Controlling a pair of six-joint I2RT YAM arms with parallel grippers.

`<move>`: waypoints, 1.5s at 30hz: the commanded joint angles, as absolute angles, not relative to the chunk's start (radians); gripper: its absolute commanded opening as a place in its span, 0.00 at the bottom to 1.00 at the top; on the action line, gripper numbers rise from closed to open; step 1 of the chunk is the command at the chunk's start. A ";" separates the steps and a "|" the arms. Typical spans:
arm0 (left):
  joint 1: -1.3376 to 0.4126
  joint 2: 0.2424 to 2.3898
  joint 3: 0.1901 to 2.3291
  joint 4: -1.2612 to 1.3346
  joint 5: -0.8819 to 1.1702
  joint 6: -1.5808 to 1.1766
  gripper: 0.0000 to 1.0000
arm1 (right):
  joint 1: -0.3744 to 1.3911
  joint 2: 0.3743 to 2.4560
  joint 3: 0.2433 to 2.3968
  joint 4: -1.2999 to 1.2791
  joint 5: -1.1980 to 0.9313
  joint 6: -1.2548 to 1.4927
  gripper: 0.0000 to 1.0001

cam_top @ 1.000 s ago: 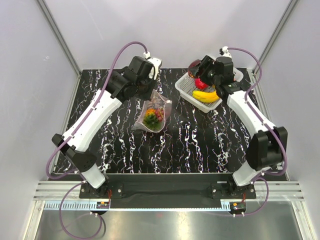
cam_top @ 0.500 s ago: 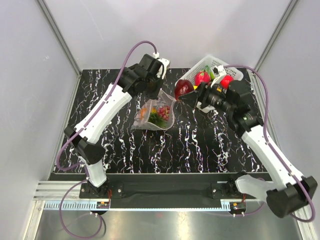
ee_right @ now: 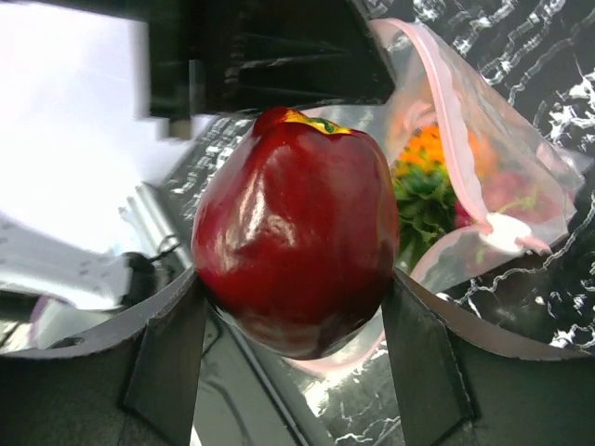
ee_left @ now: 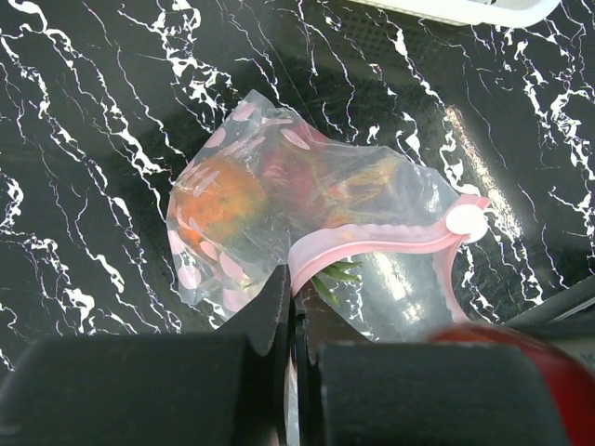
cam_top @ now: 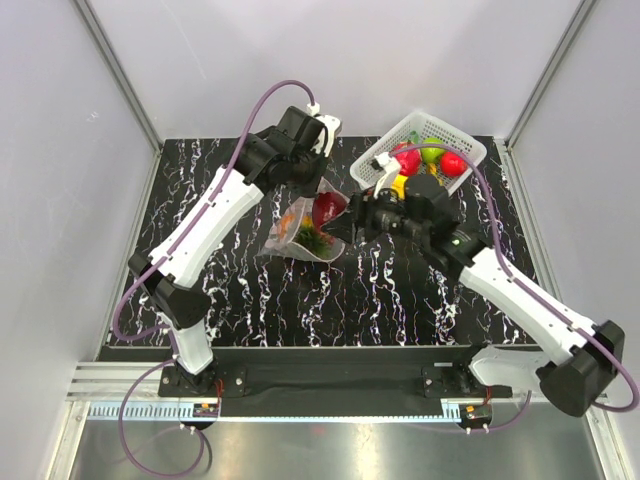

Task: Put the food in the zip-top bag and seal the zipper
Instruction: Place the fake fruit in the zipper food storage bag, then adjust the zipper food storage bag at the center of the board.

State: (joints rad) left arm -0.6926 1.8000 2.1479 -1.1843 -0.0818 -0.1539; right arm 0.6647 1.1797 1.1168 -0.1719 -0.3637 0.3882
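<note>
The clear zip-top bag (cam_top: pixel 303 238) lies mid-table with pale round spots and its pink zipper (ee_left: pixel 372 240) curved open. My left gripper (ee_left: pixel 294 288) is shut on the bag's mouth edge and holds it up. Inside lie an orange pineapple (ee_left: pixel 218 200) with a green leafy top (ee_right: pixel 423 209) and reddish pieces. My right gripper (ee_right: pixel 293 283) is shut on a glossy dark red toy fruit (ee_right: pixel 297 242), which hangs right at the bag's mouth (cam_top: pixel 327 208), just above the opening. In the right wrist view the zipper (ee_right: pixel 456 130) runs behind the fruit.
A white lattice basket (cam_top: pixel 470 150) stands at the back right with a yellow banana (cam_top: pixel 400 186), a bright red fruit (cam_top: pixel 453 163) and a green one (cam_top: pixel 432 155). Its rim (ee_left: pixel 465 7) shows beyond the bag. Grey walls enclose the black marbled table (cam_top: pixel 400 290).
My right arm has carried the dark red fruit leftwards from the basket to the bag's mouth. The left gripper, still shut on the bag's edge, shifted slightly right early on, then held still.
</note>
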 commanded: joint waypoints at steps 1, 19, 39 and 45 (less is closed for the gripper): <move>-0.689 1.778 2.198 -1.163 -0.066 -0.146 0.00 | 0.721 1.248 1.209 -0.201 -0.235 0.339 0.30; -0.629 1.704 2.073 -1.092 -0.005 -0.146 0.00 | 0.828 1.273 1.285 -0.290 -0.005 0.339 0.95; -0.591 1.609 1.925 -0.989 0.054 -0.163 0.00 | 0.831 1.288 1.224 -0.454 0.101 0.511 0.58; -0.591 1.611 1.934 -0.992 0.063 -0.163 0.00 | 0.839 1.319 1.224 -0.374 0.028 0.518 0.56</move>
State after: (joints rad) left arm -0.5964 1.6573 1.9213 -1.0470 0.0357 -0.1581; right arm 0.8242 1.3205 1.2163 -0.4515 0.0738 0.5030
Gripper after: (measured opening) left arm 0.012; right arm 0.576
